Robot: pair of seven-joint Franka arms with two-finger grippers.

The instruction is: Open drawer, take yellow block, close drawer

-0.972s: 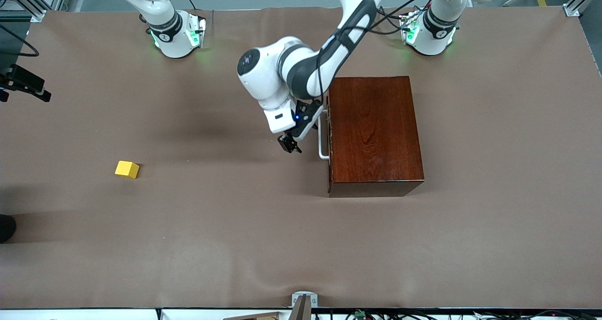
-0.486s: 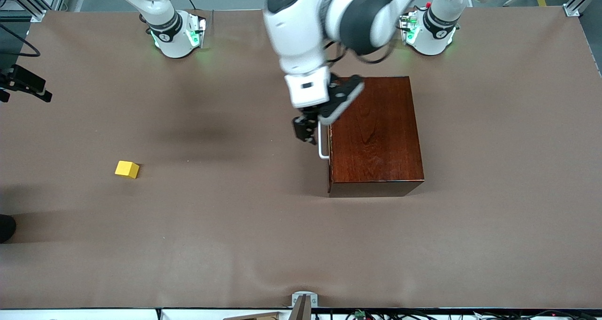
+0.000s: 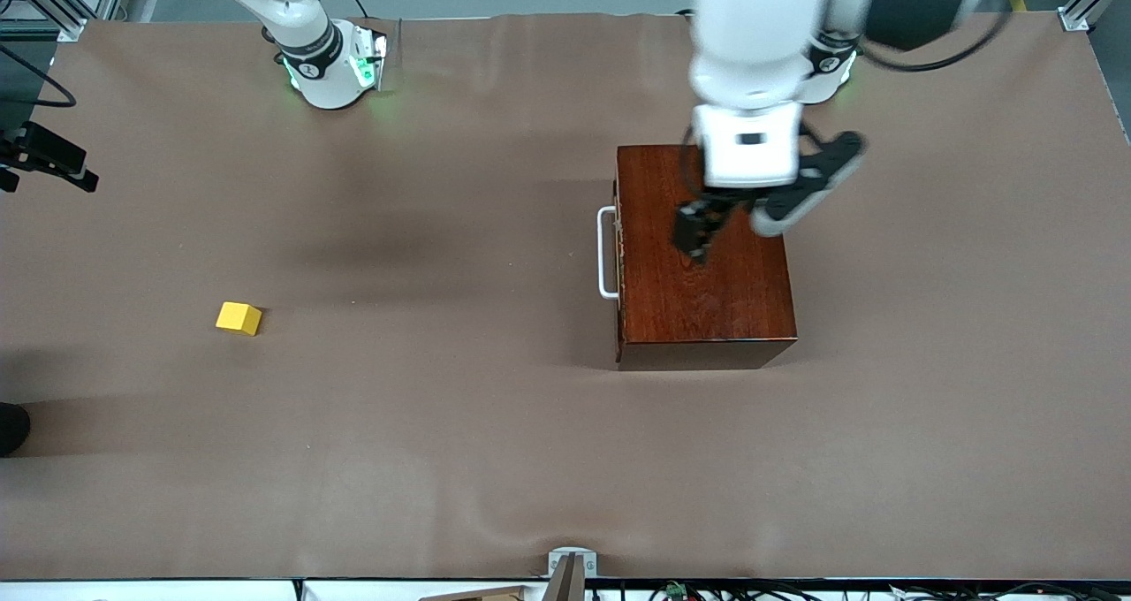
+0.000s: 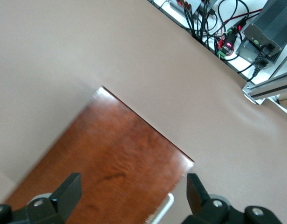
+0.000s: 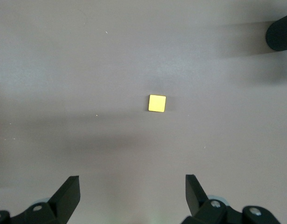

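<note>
The wooden box is the one bulky obstacle on the worktop, standing toward the left arm's end; its drawer is shut, and the white handle juts from the front with bare cloth before it; the left gripper hangs over the box top with its fingers apart, empty, blocking access from above there; the yellow block lies well apart toward the right arm's end, bare worktop all around it; the right gripper hangs spread above the block, nothing between them.
</note>
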